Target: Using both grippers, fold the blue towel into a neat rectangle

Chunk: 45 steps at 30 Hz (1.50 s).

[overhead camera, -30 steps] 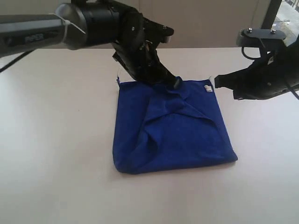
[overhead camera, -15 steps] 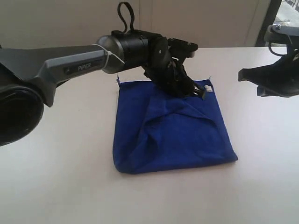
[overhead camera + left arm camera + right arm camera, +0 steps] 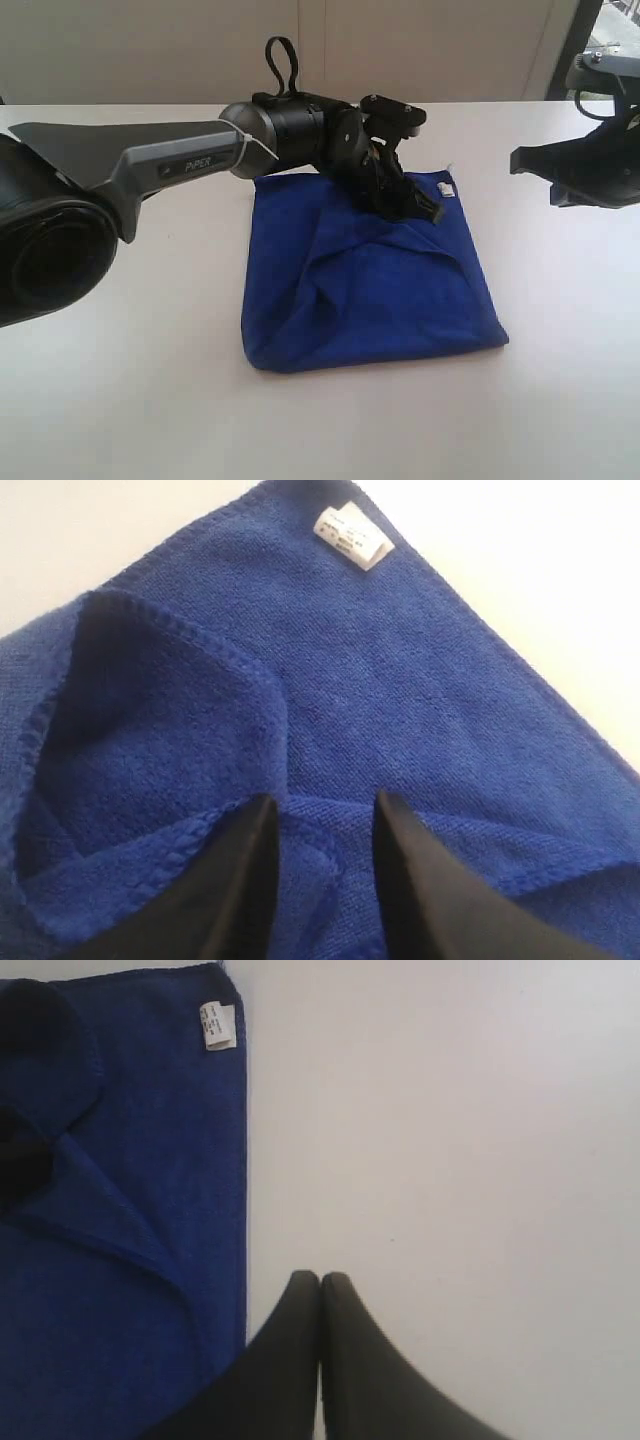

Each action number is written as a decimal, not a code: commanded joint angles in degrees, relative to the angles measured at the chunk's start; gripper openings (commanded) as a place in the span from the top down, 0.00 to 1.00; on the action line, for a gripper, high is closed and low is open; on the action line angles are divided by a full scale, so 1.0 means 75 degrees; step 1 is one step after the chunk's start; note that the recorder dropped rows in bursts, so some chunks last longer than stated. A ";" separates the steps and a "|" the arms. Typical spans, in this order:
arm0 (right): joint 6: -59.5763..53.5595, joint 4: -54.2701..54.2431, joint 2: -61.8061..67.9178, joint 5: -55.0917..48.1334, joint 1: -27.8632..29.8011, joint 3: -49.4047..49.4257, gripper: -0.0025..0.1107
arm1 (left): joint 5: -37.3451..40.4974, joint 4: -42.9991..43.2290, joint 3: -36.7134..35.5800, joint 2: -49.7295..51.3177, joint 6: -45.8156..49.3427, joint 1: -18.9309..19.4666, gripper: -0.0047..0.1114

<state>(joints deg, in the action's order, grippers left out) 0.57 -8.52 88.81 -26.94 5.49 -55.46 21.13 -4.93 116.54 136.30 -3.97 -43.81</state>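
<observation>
The blue towel lies on the white table, folded over with a rumpled flap running across its top. My left gripper reaches across to the towel's far right corner, close to the white label. In the left wrist view its fingers stand apart, with a stitched corner of the towel lying loose between them. My right gripper hovers off the towel's right side. In the right wrist view its fingers are pressed together over bare table, just beside the towel's edge.
The white table spreads around the towel on every side. The left arm's long grey link crosses the far left of the table. A pale wall stands behind the table.
The left gripper slid right along the towel's far edge toward the label and its fingers came apart. The right gripper drew back to the right, then stayed still.
</observation>
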 commanded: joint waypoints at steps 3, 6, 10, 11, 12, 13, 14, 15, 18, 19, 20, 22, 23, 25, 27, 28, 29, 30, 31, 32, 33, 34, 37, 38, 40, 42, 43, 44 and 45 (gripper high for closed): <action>-0.0024 0.0050 -0.0018 0.0069 0.0041 0.0031 0.98 | 0.0003 -0.0037 0.0030 0.0165 0.0394 -0.0032 0.62; -0.0024 0.0050 -0.0018 0.0087 0.0041 0.0031 0.98 | -0.0026 -0.0019 0.0030 0.0168 0.0394 -0.0032 0.63; -0.0024 0.0050 -0.0018 0.0099 0.0041 0.0031 0.98 | 0.0101 0.0137 0.0030 0.0168 0.0394 -0.0032 0.68; -0.0024 0.0050 -0.0018 0.0099 0.0041 0.0031 0.98 | 0.0136 0.0172 0.0030 0.0168 0.0394 -0.0032 0.71; -0.0024 0.0050 -0.0018 0.0118 0.0041 0.0031 0.98 | 0.0153 0.0172 0.0030 0.0168 0.0394 -0.0032 0.75; -0.0024 0.0050 -0.0018 0.0118 0.0041 0.0031 0.98 | 0.0191 0.0172 0.0030 0.0180 0.0394 -0.0032 0.77; -0.0024 0.0050 -0.0018 0.0118 0.0041 0.0031 0.98 | 0.0191 0.0172 0.0030 0.0180 0.0394 -0.0032 0.80; -0.0024 0.0050 -0.0018 0.0118 0.0041 0.0031 0.98 | 0.0191 0.0172 0.0030 0.0201 0.0394 -0.0032 0.82; -0.0024 0.0050 -0.0018 0.0118 0.0041 0.0031 0.98 | 0.0209 0.0183 0.0030 0.0287 0.0394 -0.0032 0.85; -0.0024 0.0050 -0.0018 0.0118 0.0041 0.0031 0.98 | 0.0209 0.0220 0.0030 0.0327 0.0394 -0.0032 0.85; -0.0024 0.0050 -0.0018 0.0118 0.0041 0.0031 0.98 | 0.0225 0.0236 0.0030 0.0326 0.0394 -0.0032 0.85; -0.0024 0.0050 -0.0018 0.0118 0.0041 0.0031 0.98 | 0.0186 0.0279 0.0030 0.0319 0.0394 -0.0032 0.86; -0.0024 0.0050 -0.0018 0.0118 0.0041 0.0031 0.98 | 0.0173 0.0362 0.0030 0.0323 0.0394 -0.0032 0.87; -0.0024 0.0050 -0.0018 0.0118 0.0041 0.0031 0.98 | 0.0172 0.0657 0.0030 0.0186 0.0394 -0.0032 0.96; -0.0024 0.0050 -0.0018 0.0118 0.0041 0.0031 0.98 | 0.0233 0.0720 0.0030 -0.0065 0.0394 -0.0032 0.96; -0.0024 0.0050 -0.0018 0.0118 0.0041 0.0031 0.98 | 0.0287 0.0744 0.0030 -0.0249 0.0394 -0.0032 0.96; -0.0024 0.0050 -0.0018 0.0118 0.0041 0.0031 0.98 | 0.0332 0.0783 0.0030 -0.0331 0.0394 -0.0032 0.96; -0.0024 0.0050 -0.0018 0.0118 0.0041 0.0031 0.98 | 0.0426 0.0804 0.0030 -0.0461 0.0394 -0.0032 0.96; -0.0024 0.0050 -0.0018 0.0118 0.0041 0.0031 0.98 | 0.0508 0.0814 0.0030 -0.0538 0.0394 -0.0032 0.96; -0.0024 0.0050 -0.0018 0.0118 0.0041 0.0031 0.98 | 0.0564 0.0840 0.0030 -0.0579 0.0394 -0.0032 0.96; -0.0024 0.0050 -0.0018 0.0118 0.0041 0.0031 0.98 | 0.0620 0.0919 0.0030 -0.0618 0.0394 -0.0032 0.96; -0.0024 0.0050 -0.0018 0.0118 0.0041 0.0031 0.98 | 0.0620 0.0919 0.0030 -0.0618 0.0394 -0.0032 0.96; -0.0024 0.0017 -0.0018 0.0118 0.0041 0.0031 0.98 | 0.0620 0.0859 0.0030 -0.0370 0.0225 -0.0032 0.96; -0.0024 0.0017 -0.0018 0.0118 0.0041 0.0031 0.98 | 0.0620 0.0835 0.0030 -0.0299 0.0122 -0.0032 0.96; -0.0024 0.0003 -0.0018 0.0118 0.0041 0.0031 0.98 | 0.0568 0.0737 0.0030 -0.0199 0.0105 -0.0032 0.96; -0.0024 0.0003 -0.0018 0.0118 0.0041 0.0031 0.98 | 0.0521 0.0657 0.0030 -0.0124 0.0105 -0.0032 0.96; -0.0024 0.0003 -0.0018 0.0140 0.0041 0.0031 0.98 | 0.0520 0.0597 0.0030 -0.0128 0.0105 -0.0032 0.96; -0.0024 0.0003 -0.0018 0.0140 0.0041 0.0031 0.98 | 0.0520 0.0600 0.0030 -0.0114 0.0105 -0.0032 0.96; -0.0024 -0.0009 -0.0018 0.0170 0.0041 0.0031 0.98 | 0.0520 0.0541 0.0030 -0.0075 0.0105 -0.0032 0.96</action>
<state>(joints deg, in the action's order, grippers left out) 0.57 -8.63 88.81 -26.72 5.49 -55.46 24.88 0.60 116.62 135.77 -2.61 -43.81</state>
